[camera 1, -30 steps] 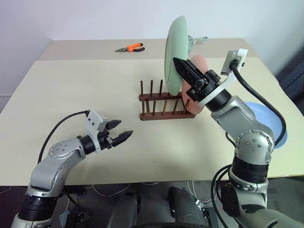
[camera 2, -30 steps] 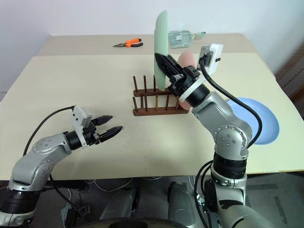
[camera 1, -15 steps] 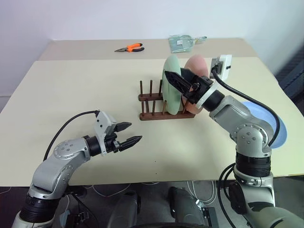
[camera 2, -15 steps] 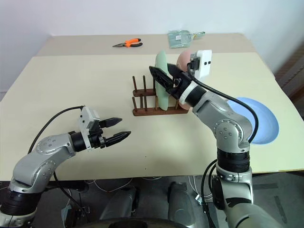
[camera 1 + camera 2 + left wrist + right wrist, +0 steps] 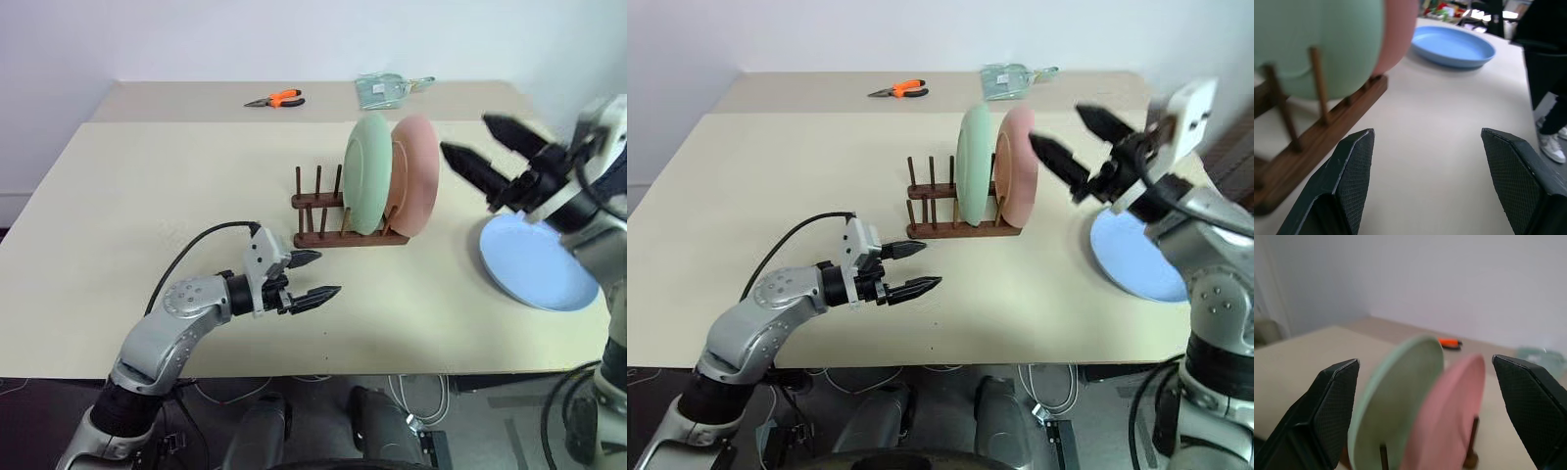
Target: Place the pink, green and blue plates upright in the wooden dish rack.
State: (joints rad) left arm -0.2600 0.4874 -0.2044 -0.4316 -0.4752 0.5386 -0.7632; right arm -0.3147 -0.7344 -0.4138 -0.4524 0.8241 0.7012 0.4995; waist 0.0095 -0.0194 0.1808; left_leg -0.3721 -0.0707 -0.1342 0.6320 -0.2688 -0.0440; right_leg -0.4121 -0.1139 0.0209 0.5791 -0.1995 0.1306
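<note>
In the small dark brown wooden dish rack point(image 5: 345, 217), the pale mint green round plastic plate point(image 5: 367, 173) and the pale pink one point(image 5: 415, 174) stand upright side by side. The light blue plate point(image 5: 537, 262) lies flat on the beige table point(image 5: 147, 196), right of the rack. The right pincer point(image 5: 490, 149) hangs wide and empty just right of the pink plate; the left pincer point(image 5: 312, 275), also wide and empty, hovers in front of the rack.

- The counter point(image 5: 147, 186) is pale beige, with a seam running across it towards the back.
- The wooden dish rack point(image 5: 348, 221) stands on it around the middle.
- The blue plate point(image 5: 537, 262) lies flat on the counter, right of the rack and a little nearer the front edge.
- Orange-handled pliers point(image 5: 274, 99) lie well behind the rack, to its left, beyond the seam.
- A clear plastic packet point(image 5: 389, 89) lies well behind the rack, also beyond the seam.
</note>
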